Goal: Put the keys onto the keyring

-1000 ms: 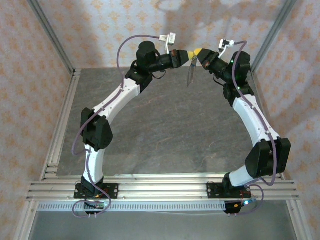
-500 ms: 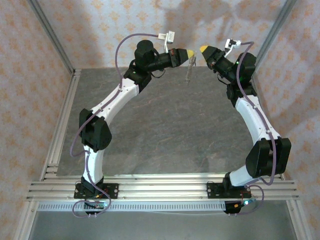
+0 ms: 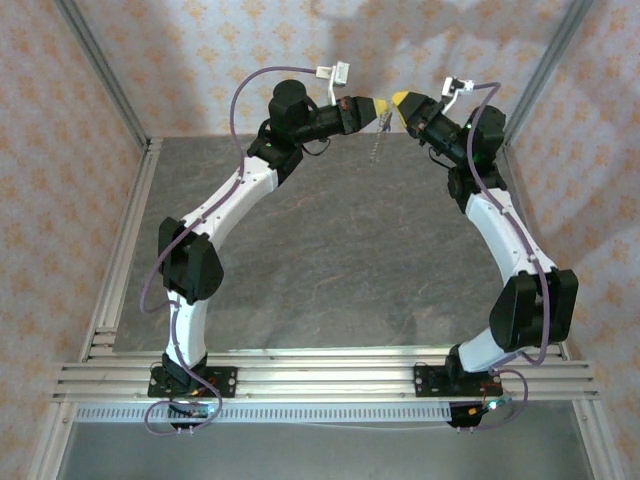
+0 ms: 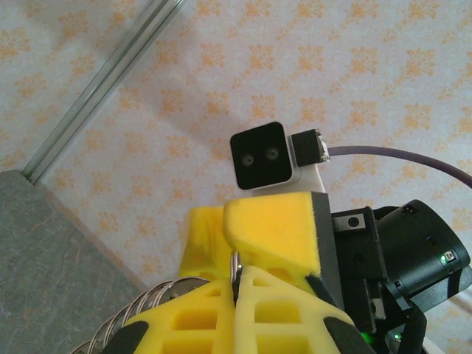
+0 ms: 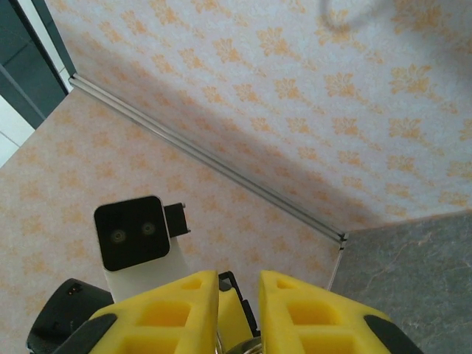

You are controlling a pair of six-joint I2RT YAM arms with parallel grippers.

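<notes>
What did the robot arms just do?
The right end effector backed away, then came back up to the left end effector. The left end effector stayed put, shut on the hanging keyring.

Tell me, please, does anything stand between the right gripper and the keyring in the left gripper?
Nothing visible does. The left gripper is shut on the keyring, and the right gripper is right beside it, almost tip to tip.
</notes>
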